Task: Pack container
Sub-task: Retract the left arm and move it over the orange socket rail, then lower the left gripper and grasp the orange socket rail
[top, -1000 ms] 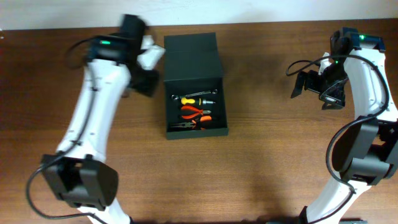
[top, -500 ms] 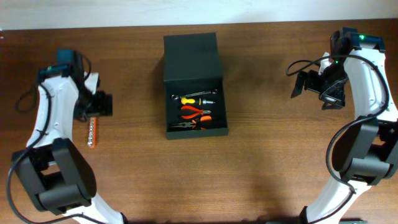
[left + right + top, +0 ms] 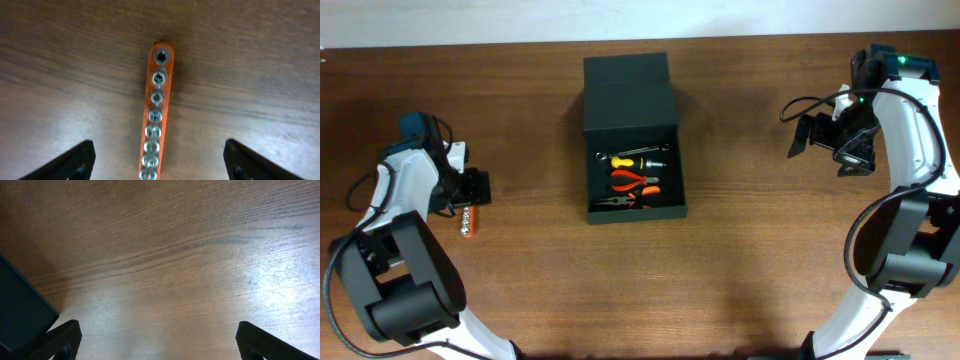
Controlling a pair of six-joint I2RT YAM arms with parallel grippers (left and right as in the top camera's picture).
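Showing one table [image 3: 750, 270] of dark wood, two arms, one container and one loose socket rail. Nearest the robot, on its left side, lies the single orange socket rail [image 3: 156, 115]. Eight silver sockets can be counted on it in the left wrist view, where the frame edge cuts off its near end. At mid-table stands the one container [image 3: 638, 212], dark green-black and well apart from both arms. Its lid flap [image 3: 625, 90] stands open on the far side, exposing the interior. Inside lie hand tools [image 3: 635, 182]: two orange-handled, plier-like pieces toward the near wall and, beyond them, a yellow-handled piece with silver metal beside it. Whether that silver part is a separate tool cannot be told. The left gripper [image 3: 470, 187] has its jaws spread wide and holds nothing. It is positioned over the rail, which runs lengthwise through the gap between the two dark fingertips [image 3: 75, 160] without touching either. The right gripper [image 3: 815, 135], farther back on the robot's right, has its jaws at full spread and is empty, poised above bare wood to the side of the container. A dark corner of the box enters the lower left of the right wrist view, apart from the fingers.
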